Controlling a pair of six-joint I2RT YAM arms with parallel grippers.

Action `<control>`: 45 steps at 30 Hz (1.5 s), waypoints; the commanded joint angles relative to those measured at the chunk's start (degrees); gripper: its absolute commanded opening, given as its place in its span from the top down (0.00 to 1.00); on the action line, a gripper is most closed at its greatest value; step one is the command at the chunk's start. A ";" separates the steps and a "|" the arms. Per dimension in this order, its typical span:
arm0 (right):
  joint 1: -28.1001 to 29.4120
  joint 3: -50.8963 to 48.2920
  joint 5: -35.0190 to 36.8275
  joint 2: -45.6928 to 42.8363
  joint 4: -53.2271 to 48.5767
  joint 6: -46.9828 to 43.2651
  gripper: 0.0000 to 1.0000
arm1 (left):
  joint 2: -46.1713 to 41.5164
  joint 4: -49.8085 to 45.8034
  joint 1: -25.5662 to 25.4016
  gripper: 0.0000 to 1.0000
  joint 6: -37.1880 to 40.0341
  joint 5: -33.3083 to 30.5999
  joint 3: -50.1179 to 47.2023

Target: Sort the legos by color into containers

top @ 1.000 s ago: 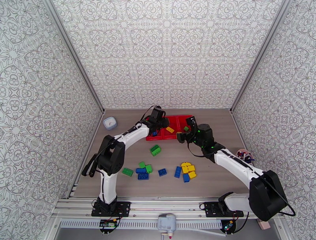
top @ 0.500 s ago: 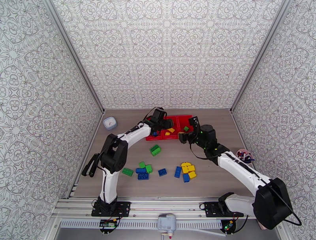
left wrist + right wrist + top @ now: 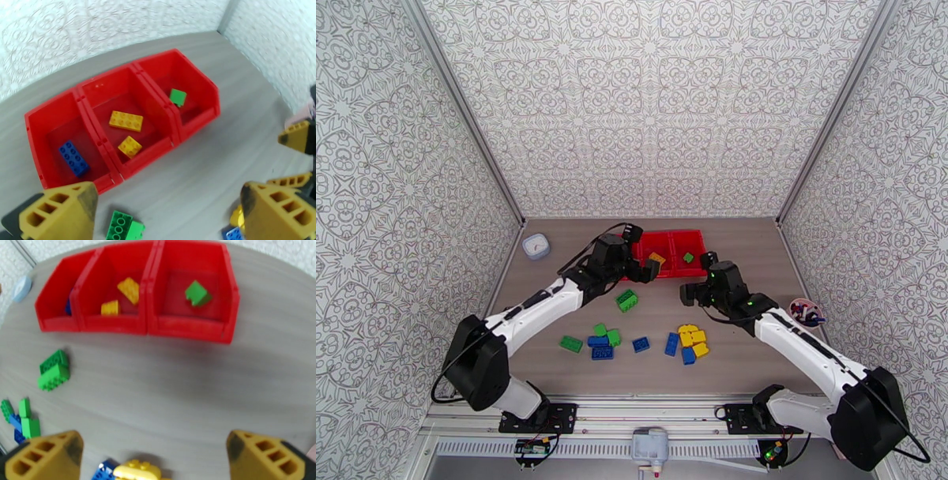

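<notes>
The red tray point(image 3: 199, 116) lies toward eleven o'clock, three bins in a row: a blue brick point(image 3: 74, 158) in the left bin, a long yellow brick point(image 3: 126, 120) and a short yellow brick point(image 3: 130, 146) in the middle one, and a small green brick point(image 3: 178, 97) in the right one. At six o'clock the left gripper point(image 3: 168, 205) gapes wide and empty, with a loose green brick point(image 3: 124, 227) beside its seven-o'clock finger.

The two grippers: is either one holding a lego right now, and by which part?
Neither. The left gripper and the right gripper both stand open above the table, with no lego between their fingers.
</notes>
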 commanded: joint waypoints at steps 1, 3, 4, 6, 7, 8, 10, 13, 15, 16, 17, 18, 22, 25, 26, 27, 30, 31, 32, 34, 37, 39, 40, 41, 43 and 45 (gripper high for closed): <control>2.40 -0.56 1.99 0.73 -8.68 5.60 0.00 | -5.29 -0.39 -1.04 0.00 11.86 6.73 -4.55; 4.02 -0.43 2.14 1.91 -10.88 7.45 0.01 | -8.67 -1.12 -1.64 0.00 14.96 9.87 -7.74; 4.72 -0.36 2.10 2.44 -11.53 8.14 0.00 | -10.00 -1.32 -1.84 0.00 16.43 11.16 -8.89; 6.53 -0.35 1.87 4.17 -12.29 9.08 0.01 | -12.49 -2.13 -2.02 0.00 19.58 14.58 -11.06; 7.19 -0.14 1.86 5.06 -12.46 9.20 0.01 | -13.40 -2.26 -2.06 0.00 21.01 16.04 -11.94; 8.01 0.06 2.19 6.22 -12.95 9.45 0.00 | -14.24 -2.16 -2.13 0.00 22.18 17.18 -12.99; 9.25 1.00 3.03 8.59 -13.90 9.83 0.01 | -15.38 -1.76 -2.20 0.00 23.52 18.76 -14.52; 10.01 2.47 3.24 12.17 -14.25 9.72 0.05 | -16.07 -1.47 -2.20 0.00 25.40 21.10 -15.73; 10.21 3.19 3.44 14.32 -13.93 9.48 0.08 | -15.99 -1.71 -2.29 0.00 26.36 22.12 -15.92; 10.28 3.56 3.46 15.05 -13.84 9.44 0.09 | -15.91 -1.87 -2.29 0.00 26.58 22.45 -15.87; 10.28 3.85 3.35 15.83 -13.63 9.48 0.10 | -15.81 -2.06 -2.33 0.00 26.86 22.66 -15.78; 10.30 4.09 3.12 16.44 -13.33 9.47 0.11 | -15.75 -2.16 -2.38 0.00 27.04 22.70 -15.76; 10.39 4.39 2.79 18.35 -12.30 9.65 0.16 | -15.41 -2.59 -2.32 0.00 27.13 22.48 -15.85; 10.37 4.24 2.55 19.26 -11.90 9.92 0.19 | -15.05 -2.84 -2.38 0.00 27.03 22.49 -15.94; 10.36 4.09 2.30 19.55 -11.86 10.00 0.20 | -15.03 -2.82 -2.31 0.01 26.95 22.53 -15.94; 10.36 3.96 1.97 19.75 -11.78 10.01 0.20 | -15.03 -2.79 -2.33 0.00 26.97 22.60 -16.01; 10.33 3.87 1.25 20.54 -11.43 9.83 0.21 | -14.86 -2.76 -2.34 0.00 27.13 22.49 -16.20; 10.36 4.00 1.28 20.74 -11.41 9.75 0.22 | -14.80 -2.63 -2.35 0.00 27.21 22.48 -16.20; 10.34 4.17 1.29 20.97 -11.42 9.75 0.23 | -14.70 -2.62 -2.38 0.00 27.21 22.50 -16.20; 10.28 4.40 1.48 21.20 -11.42 9.66 0.25 | -14.55 -2.59 -2.29 0.00 27.21 22.43 -16.26; 10.32 4.56 1.37 21.79 -11.42 9.57 0.27 | -14.37 -2.51 -2.20 0.00 27.13 22.32 -16.42; 10.31 4.46 1.08 22.13 -11.43 9.64 0.28 | -14.28 -2.60 -2.23 0.00 27.13 22.23 -16.48; 10.36 4.48 1.07 22.17 -11.42 9.68 0.29 | -14.24 -2.59 -2.11 0.00 27.13 22.22 -16.55; 10.33 4.48 1.16 22.17 -11.46 9.66 0.30 | -14.28 -2.51 -2.11 0.00 27.13 22.22 -16.54; 10.31 4.80 1.46 22.00 -11.46 9.74 0.32 | -14.30 -2.30 -1.95 0.00 27.05 22.12 -16.64; 10.28 5.22 1.78 21.83 -11.68 9.77 0.33 | -14.33 -2.24 -1.96 0.01 26.91 21.89 -16.71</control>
